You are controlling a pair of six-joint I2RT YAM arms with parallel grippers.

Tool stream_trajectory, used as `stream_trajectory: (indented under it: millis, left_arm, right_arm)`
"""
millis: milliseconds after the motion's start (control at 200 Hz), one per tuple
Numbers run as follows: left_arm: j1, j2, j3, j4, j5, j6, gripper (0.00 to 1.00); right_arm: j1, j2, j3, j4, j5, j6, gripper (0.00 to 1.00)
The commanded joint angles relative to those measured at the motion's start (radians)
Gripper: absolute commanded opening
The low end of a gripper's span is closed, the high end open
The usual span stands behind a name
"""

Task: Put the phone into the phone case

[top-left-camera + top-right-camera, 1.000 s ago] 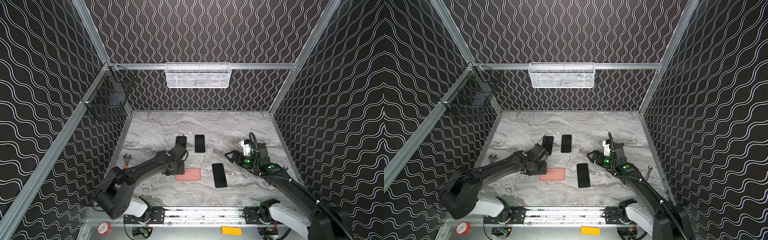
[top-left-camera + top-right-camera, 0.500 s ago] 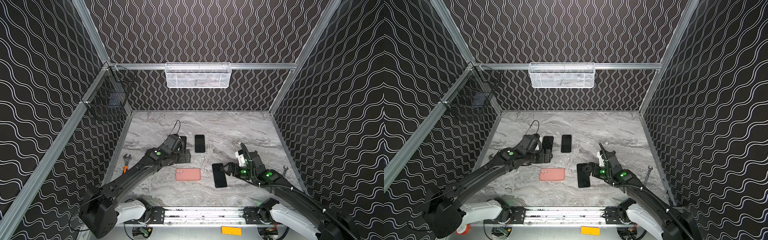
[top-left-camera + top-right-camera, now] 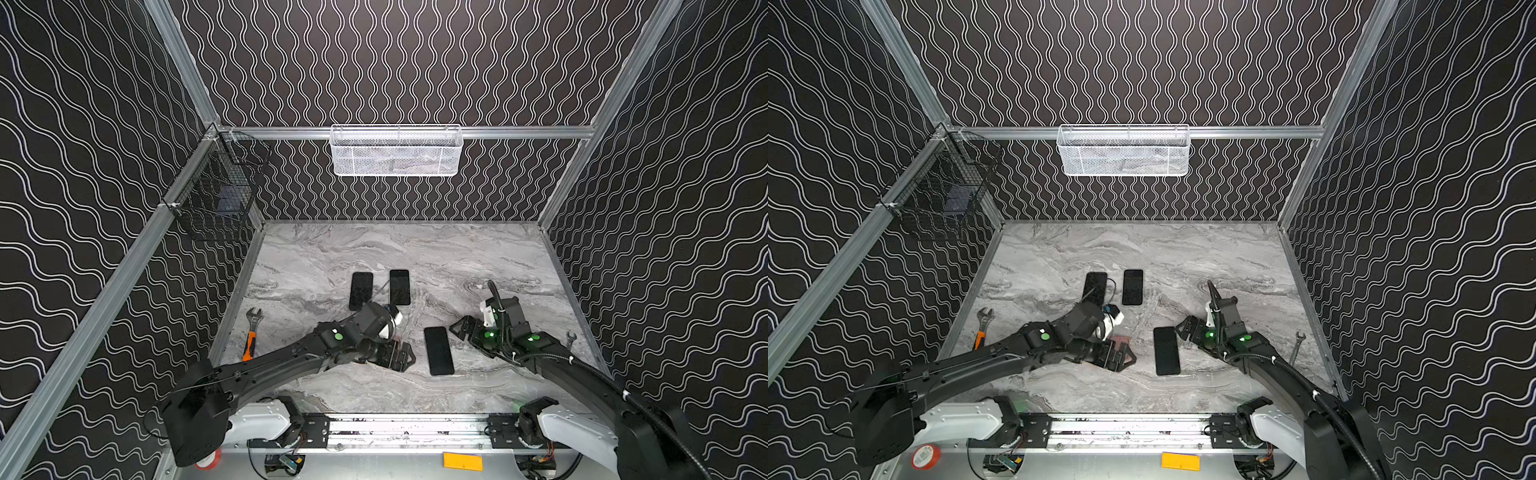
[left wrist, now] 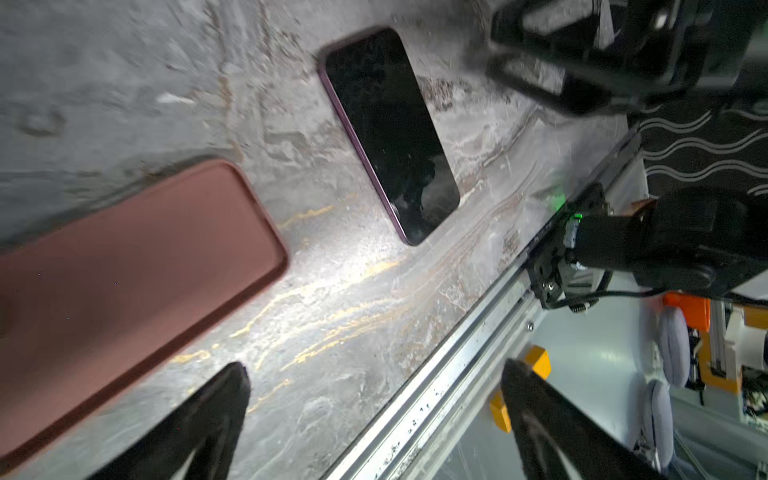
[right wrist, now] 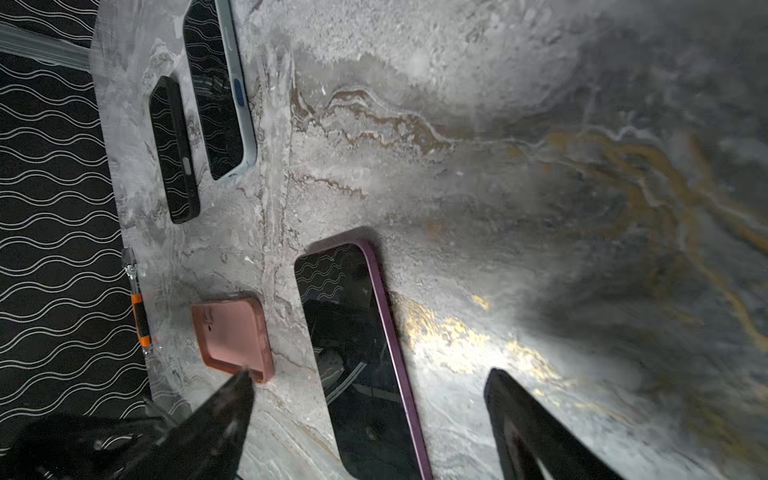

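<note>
Moved: your left gripper (image 3: 401, 358) returned above the case (image 4: 137, 266), left of the phone (image 3: 439, 351); spread.
Right gripper (image 3: 459, 330): right of phone, spread.

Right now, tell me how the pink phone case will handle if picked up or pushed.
The pink phone case looks like a thin, empty shell, so probably light and somewhat flexible. It lies flat on the marble tabletop, so a push would likely slide it, not tip it.

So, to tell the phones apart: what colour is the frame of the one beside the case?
Purple, on the phone; best in the right wrist view.
</note>
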Motion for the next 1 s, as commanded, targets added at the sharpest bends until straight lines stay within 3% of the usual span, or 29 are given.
stream_trajectory:
  millis: [0, 200, 491, 996]
  left_arm:
    - [-0.051, 0.053, -0.003, 0.118, 0.037, -0.009, 0.98]
    - [-0.105, 0.231, 0.069, 0.177, 0.054, 0.039, 0.98]
    - [-0.12, 0.437, 0.158, 0.249, 0.116, 0.068, 0.98]
    - [-0.178, 0.551, 0.253, 0.269, 0.147, 0.065, 0.98]
  right_arm:
    - [-0.009, 0.055, 0.024, 0.075, -0.077, 0.011, 0.9]
    - [-0.012, 0.157, 0.041, 0.143, -0.148, 0.02, 0.89]
    - [-0.013, 0.191, 0.05, 0.161, -0.164, 0.018, 0.89]
    - [-0.024, 0.288, 0.079, 0.229, -0.223, 0.026, 0.89]
